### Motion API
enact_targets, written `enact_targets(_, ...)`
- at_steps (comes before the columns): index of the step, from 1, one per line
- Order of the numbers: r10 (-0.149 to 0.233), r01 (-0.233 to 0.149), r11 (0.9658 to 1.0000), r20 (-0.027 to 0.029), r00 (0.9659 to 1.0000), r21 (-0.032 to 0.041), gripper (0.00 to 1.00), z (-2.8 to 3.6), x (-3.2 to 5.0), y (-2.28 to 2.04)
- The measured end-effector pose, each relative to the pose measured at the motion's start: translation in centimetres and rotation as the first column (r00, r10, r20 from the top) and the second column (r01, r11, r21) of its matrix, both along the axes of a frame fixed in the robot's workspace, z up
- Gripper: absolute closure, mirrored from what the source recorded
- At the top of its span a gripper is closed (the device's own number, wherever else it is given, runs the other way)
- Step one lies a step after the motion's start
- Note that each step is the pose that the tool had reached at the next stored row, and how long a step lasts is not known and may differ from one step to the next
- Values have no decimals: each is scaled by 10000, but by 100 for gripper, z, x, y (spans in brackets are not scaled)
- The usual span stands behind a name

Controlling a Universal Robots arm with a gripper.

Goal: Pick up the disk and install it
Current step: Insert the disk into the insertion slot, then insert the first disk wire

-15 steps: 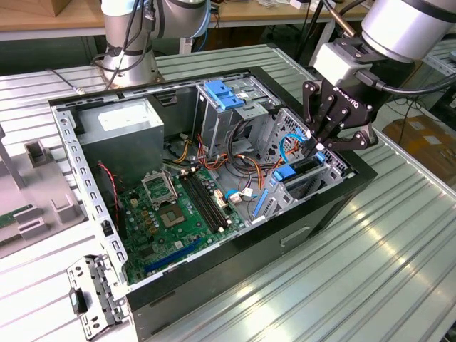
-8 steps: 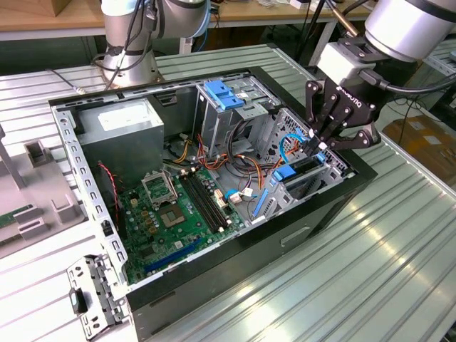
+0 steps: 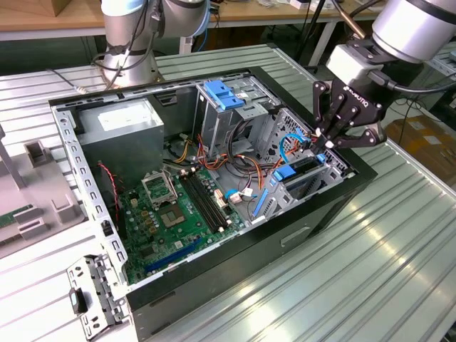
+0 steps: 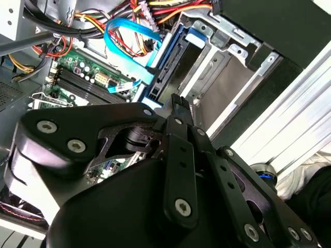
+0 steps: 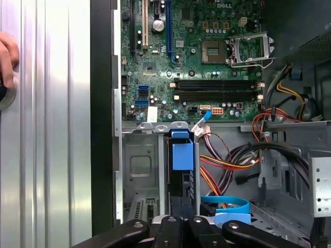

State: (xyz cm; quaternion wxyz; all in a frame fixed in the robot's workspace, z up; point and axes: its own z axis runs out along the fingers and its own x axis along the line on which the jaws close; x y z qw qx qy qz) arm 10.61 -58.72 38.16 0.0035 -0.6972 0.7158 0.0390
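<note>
Blue-framed and standing on edge, the disk (image 3: 301, 171) sits in the metal drive bay (image 5: 138, 165), past the motherboard (image 3: 171, 214), at the computer case's (image 3: 285, 242) corner on the exterior view's right. The fingers (image 4: 182, 139) are pinched together, holding nothing, tips just above its top edge; contact cannot be told. The arm (image 3: 413, 28) slants down from the right, fingers pointing into the bay.

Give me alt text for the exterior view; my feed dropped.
The gripper hangs over the blue-framed disk, which stands on edge in the drive cage at the exterior view's right end of an open computer case. The motherboard lies exposed inside; the case sits on a ribbed metal table.
</note>
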Motion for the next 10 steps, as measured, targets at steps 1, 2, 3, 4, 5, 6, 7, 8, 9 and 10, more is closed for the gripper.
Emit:
enact_targets(1,1,-1,10000,0,10000,-1,89,-2,19,0)
enact_targets(2,1,-1,10000,0,10000,-3,89,-3,32,0)
enact_targets(3,1,-1,10000,0,10000,-3,89,-3,40,0)
enact_targets(4,1,-1,10000,0,10000,-2,89,-3,43,0)
enact_targets(5,-1,1,10000,0,10000,-2,89,-3,43,0)
enact_targets(6,-1,1,10000,0,10000,-1,89,-4,43,0)
enact_targets(7,0,0,10000,0,10000,-2,89,-3,45,0)
enact_targets(8,0,0,10000,0,10000,-2,89,-3,45,0)
enact_targets(9,0,0,10000,0,10000,-2,89,-3,45,0)
enact_targets(10,1,-1,10000,0,10000,-2,89,-3,46,0)
